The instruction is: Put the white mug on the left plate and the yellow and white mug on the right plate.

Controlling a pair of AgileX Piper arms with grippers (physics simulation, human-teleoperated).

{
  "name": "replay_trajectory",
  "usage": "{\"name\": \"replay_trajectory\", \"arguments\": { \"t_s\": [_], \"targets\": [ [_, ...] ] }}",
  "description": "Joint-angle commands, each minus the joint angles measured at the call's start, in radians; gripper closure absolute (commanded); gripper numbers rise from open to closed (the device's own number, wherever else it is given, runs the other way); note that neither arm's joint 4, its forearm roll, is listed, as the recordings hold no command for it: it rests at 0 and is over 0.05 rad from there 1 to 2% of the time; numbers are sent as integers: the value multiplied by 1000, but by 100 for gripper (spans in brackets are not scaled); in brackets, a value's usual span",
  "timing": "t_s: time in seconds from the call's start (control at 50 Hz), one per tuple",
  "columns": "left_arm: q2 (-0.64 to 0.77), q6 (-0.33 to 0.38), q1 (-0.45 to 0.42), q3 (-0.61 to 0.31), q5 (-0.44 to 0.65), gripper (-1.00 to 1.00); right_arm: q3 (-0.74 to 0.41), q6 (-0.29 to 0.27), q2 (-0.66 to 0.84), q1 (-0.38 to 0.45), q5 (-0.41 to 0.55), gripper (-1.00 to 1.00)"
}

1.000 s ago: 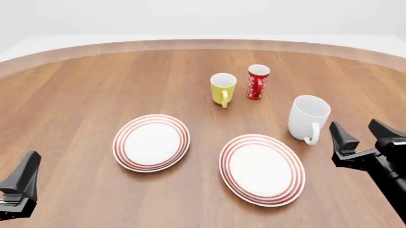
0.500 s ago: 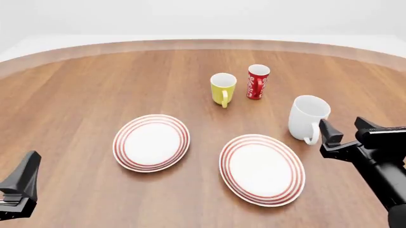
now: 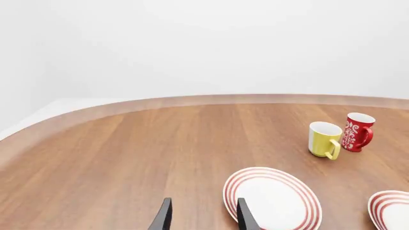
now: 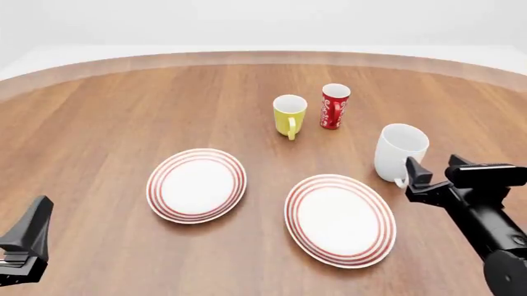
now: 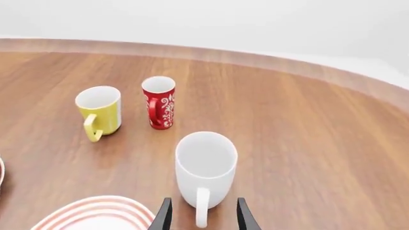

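Note:
The white mug (image 4: 400,151) stands upright on the table at the right, beyond the right plate (image 4: 340,219), its handle towards me. My right gripper (image 4: 432,169) is open just in front of that handle. In the right wrist view the white mug (image 5: 206,167) has its handle between the two fingertips of the right gripper (image 5: 203,218), with gaps on both sides. Farther back near the centre stands the yellow and white mug (image 4: 289,114). The left plate (image 4: 197,185) is bare. My left gripper (image 4: 24,240) rests open at the near left corner, far from both mugs.
A red-and-white patterned cup (image 4: 334,106) stands right beside the yellow mug. The left wrist view shows the left gripper (image 3: 203,220) over bare wood, with the left plate (image 3: 271,199), yellow mug (image 3: 324,139) and red cup (image 3: 357,132) ahead.
My right gripper has moved left and forward, closing in on the white mug's handle. The left arm, mugs and plates have stayed put.

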Motion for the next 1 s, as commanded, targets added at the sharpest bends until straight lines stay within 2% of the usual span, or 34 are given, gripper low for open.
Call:
{"name": "replay_trajectory", "arguments": {
  "t_s": [0.02, 0.3, 0.32, 0.88, 0.9, 1.0],
  "targets": [
    [0, 0, 0, 0, 0, -100, -30, -3, 77, -1, -29, -100],
    [0, 0, 0, 0, 0, -100, -65, -1, 179, -2, -61, -100],
    [0, 0, 0, 0, 0, -100, -82, 1, 242, -5, -76, -100],
    [0, 0, 0, 0, 0, -100, -113, 3, 322, -5, -70, -100],
    [0, 0, 0, 0, 0, -100, -114, 5, 323, -5, -67, 100],
    [0, 0, 0, 0, 0, -100, -117, 7, 321, 3, -64, 100]
  ]
}}
